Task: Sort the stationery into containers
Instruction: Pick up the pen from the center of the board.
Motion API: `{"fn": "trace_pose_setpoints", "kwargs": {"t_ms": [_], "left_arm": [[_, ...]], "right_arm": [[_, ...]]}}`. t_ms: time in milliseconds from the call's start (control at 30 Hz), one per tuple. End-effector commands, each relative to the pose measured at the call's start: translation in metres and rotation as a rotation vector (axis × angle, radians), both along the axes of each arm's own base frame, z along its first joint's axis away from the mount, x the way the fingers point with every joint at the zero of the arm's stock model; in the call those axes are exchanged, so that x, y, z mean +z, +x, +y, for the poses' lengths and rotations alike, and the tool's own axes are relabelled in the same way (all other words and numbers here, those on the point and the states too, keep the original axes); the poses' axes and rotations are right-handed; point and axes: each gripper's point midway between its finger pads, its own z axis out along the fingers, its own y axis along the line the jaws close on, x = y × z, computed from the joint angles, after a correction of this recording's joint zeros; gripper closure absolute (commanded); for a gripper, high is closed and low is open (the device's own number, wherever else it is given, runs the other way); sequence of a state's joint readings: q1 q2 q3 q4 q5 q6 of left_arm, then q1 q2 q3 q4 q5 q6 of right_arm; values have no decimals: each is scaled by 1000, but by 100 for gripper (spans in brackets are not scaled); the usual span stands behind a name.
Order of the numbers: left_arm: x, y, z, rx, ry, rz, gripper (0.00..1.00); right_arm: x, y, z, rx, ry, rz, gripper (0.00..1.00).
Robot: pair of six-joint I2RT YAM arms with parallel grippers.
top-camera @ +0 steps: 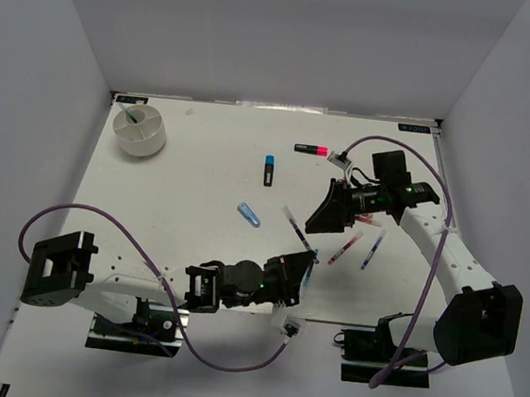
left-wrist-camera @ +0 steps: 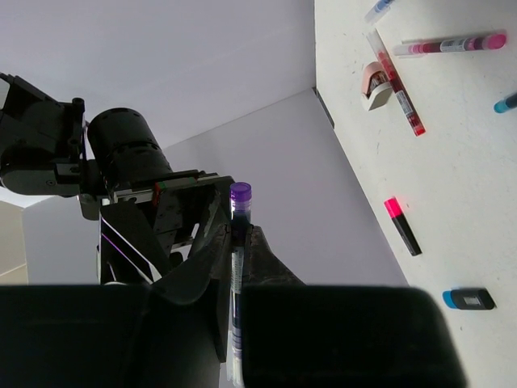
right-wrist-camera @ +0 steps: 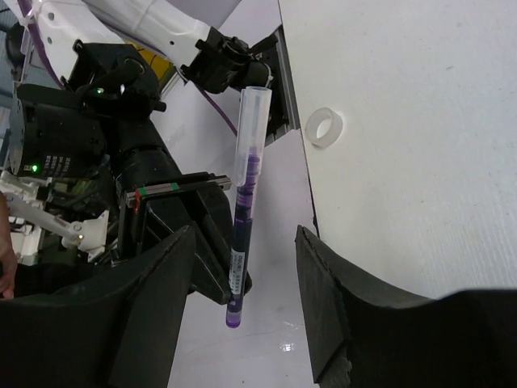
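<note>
My left gripper (top-camera: pixel 301 267) is shut on a thin purple pen (left-wrist-camera: pixel 240 196) with a clear cap (right-wrist-camera: pixel 252 121) and holds it above the table. My right gripper (top-camera: pixel 319 221) is open; in the right wrist view its fingers (right-wrist-camera: pixel 166 299) stand either side of the pen's purple end (right-wrist-camera: pixel 235 315) without touching it. The white round tub (top-camera: pixel 139 131) stands at the far left with a pen in it. Red pens (top-camera: pixel 295 225) (top-camera: pixel 345 248), a blue pen (top-camera: pixel 371 250), a translucent blue tube (top-camera: pixel 250 215), a pink-ended marker (top-camera: pixel 311 150) and a blue-ended marker (top-camera: pixel 269 170) lie on the table.
A white tape ring (right-wrist-camera: pixel 325 128) lies near the table's near edge. Purple cables (top-camera: pixel 102 215) loop over the near left and far right of the table. White walls close the sides and back.
</note>
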State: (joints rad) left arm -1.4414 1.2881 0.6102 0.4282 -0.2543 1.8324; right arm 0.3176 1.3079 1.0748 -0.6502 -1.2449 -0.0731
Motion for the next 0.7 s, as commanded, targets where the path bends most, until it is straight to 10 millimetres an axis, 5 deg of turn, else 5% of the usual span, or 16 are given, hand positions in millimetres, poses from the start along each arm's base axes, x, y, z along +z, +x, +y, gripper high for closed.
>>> {"fn": "trace_pose_setpoints", "kwargs": {"t_ms": [0,667], "left_arm": [[12,-1,-1,-9,-40,-2,100],[15,-1,-13,-38,-39,-17,100]], "right_arm": [[1,-7,3,31,14,-1,41],[-4,-14,15,87,32,35,55]]}}
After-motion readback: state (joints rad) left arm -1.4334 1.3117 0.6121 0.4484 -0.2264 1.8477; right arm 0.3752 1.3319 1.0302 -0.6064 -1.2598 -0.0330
